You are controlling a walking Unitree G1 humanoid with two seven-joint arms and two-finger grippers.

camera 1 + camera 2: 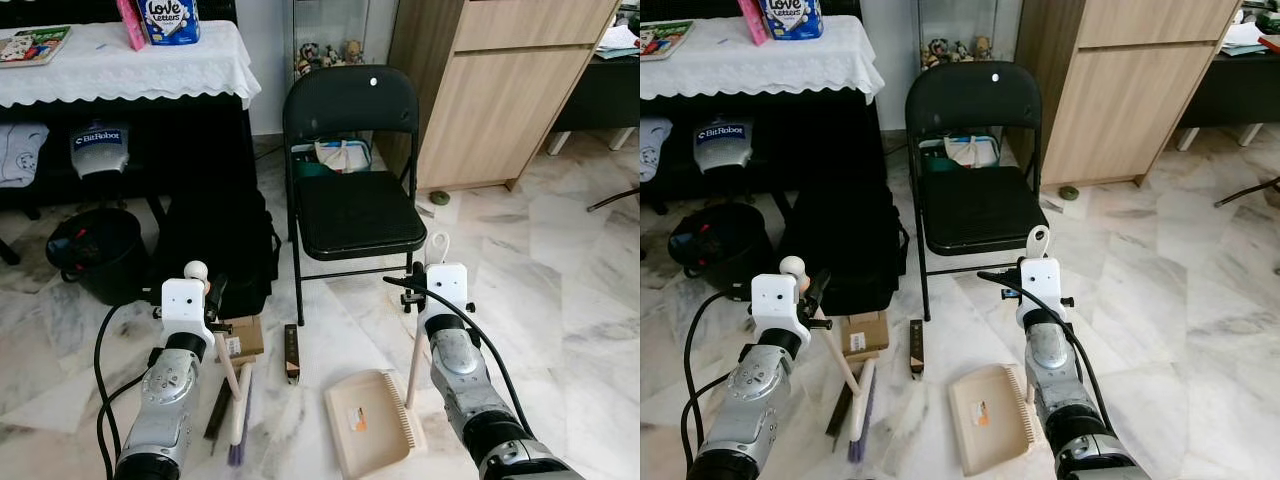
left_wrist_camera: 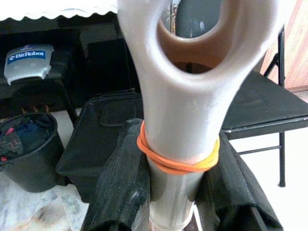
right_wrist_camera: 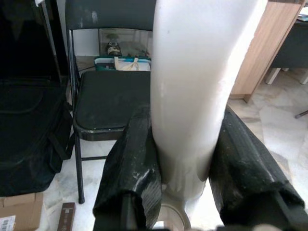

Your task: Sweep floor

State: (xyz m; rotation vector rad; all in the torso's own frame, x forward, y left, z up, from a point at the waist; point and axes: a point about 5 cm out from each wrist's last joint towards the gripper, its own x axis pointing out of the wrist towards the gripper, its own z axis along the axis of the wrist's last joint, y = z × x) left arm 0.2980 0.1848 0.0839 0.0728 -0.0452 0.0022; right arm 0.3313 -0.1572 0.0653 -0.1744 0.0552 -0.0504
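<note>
The left gripper [image 2: 175, 192] pinches the broom [image 1: 238, 415]; the right gripper [image 3: 185, 185] pinches the dustpan [image 1: 367, 422]. Both sit in front of the chair [image 1: 350, 170]. Push the brush slowly toward the pan, probably catching that small box [image 1: 243, 338].

Broom handle [image 2: 183, 96] — blurred, cropped at the top edge; dustpan handle [image 3: 197, 86] likewise cut off.

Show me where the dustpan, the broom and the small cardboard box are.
dustpan [image 1: 362, 425]: left eye view, on the flat beige tray.
broom [image 1: 238, 440]: left eye view, on the purple bristles near the floor.
cardboard box [image 1: 243, 338]: left eye view, on its brown top face.
</note>
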